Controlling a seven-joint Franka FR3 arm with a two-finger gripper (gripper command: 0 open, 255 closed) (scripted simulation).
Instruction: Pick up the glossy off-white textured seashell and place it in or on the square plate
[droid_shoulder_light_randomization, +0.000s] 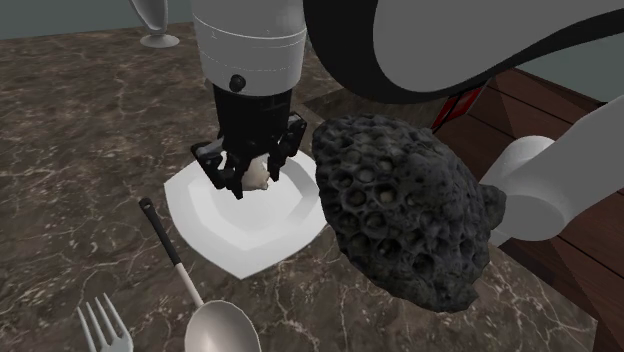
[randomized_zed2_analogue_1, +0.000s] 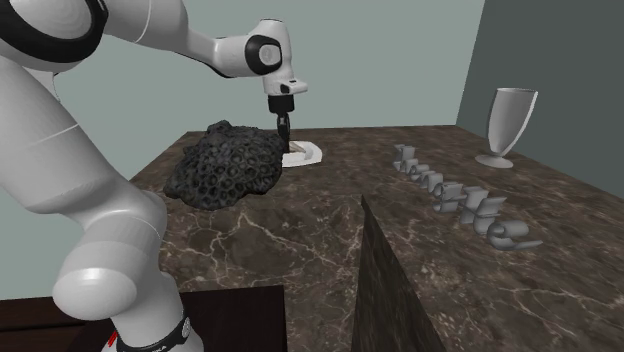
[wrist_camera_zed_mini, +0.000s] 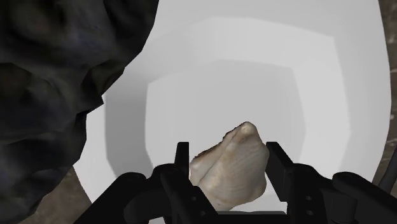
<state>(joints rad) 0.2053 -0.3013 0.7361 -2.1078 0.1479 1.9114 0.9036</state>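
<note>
Closed partway on the off-white ribbed seashell (wrist_camera_zed_mini: 232, 170), the black gripper (wrist_camera_zed_mini: 229, 147), one finger pressing each side of it. Held over the middle of the white square plate (droid_shoulder_light_randomization: 250, 238); cannot tell if touching the plate or a little above. Plate lying near the far edge of the dark marble counter (randomized_zed2_analogue_1: 330, 215) in the second exterior view. Just beside the plate, a big black porous lump (droid_shoulder_light_randomization: 400, 210). Near another corner of the plate, a spoon (droid_shoulder_light_randomization: 215, 325) with dark handle and a fork (droid_shoulder_light_randomization: 100, 325). Well apart, close to a counter edge, a grey goblet (randomized_zed2_analogue_1: 508, 125)
</note>
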